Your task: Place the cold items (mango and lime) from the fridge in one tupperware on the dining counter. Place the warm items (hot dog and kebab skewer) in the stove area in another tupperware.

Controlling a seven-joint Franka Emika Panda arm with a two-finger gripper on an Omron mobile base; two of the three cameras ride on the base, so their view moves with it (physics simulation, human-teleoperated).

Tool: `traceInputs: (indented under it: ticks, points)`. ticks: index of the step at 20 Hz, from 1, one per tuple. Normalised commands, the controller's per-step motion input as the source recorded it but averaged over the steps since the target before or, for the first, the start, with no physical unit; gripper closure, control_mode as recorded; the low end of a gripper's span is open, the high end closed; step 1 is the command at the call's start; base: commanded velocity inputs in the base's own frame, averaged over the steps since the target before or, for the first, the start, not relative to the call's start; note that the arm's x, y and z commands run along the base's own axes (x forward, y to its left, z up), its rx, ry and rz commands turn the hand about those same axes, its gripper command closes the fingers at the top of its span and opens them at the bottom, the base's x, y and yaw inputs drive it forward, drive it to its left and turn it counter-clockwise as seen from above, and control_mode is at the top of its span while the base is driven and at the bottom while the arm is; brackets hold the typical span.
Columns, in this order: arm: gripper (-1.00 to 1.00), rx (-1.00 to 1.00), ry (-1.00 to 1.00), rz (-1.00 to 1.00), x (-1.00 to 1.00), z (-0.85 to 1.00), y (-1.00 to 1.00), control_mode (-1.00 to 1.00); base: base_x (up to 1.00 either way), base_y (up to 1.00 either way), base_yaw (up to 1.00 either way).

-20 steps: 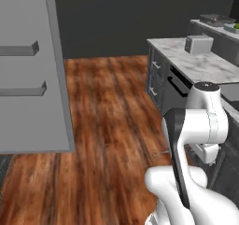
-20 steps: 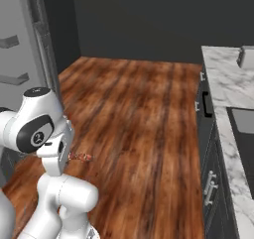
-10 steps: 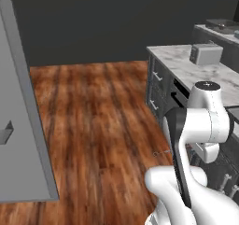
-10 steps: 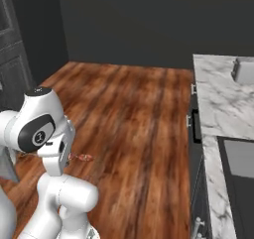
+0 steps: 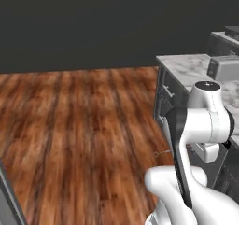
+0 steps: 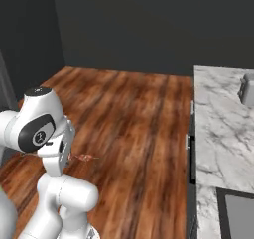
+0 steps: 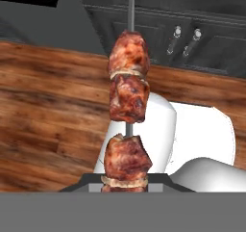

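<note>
One kebab skewer (image 7: 128, 125) lay about level in the nearly shut fingers, pinched around its middle over the wood floor (image 5: 84, 126). Meat chunks looked soft, greasy and light, the thin metal rod stiff; gripping the bare rod seemed safest.

I'm driving through a rendered home kitchen. A counter (image 6: 223, 134) with a white, grey-veined marble top runs along my right, with dark grey drawer fronts (image 5: 164, 98) and metal handles beneath it. A small grey appliance (image 5: 223, 67) sits on the marble. Warm wood plank floor (image 5: 79, 126) stretches to a dark wall (image 6: 149, 25), and dark cabinets with bar handles (image 7: 185, 41) show in the hand view.
</note>
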Motion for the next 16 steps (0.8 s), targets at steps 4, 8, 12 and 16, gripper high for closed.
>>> traceInputs:
  ticks: [4,8,12,16]
  points:
    - [1.0,0.0,0.0,0.0,0.0,0.0,0.0,1.0,1.0,-0.47,0.03]
    - [1.0,0.0,0.0,0.0,0.0,0.0,0.0,1.0,1.0,-0.1,0.0]
    - [1.0,0.0,0.0,0.0,0.0,0.0,0.0,1.0,1.0,0.02,-0.01]
    - [1.0,0.0,0.0,0.0,0.0,0.0,0.0,1.0,1.0,0.19,-0.03]
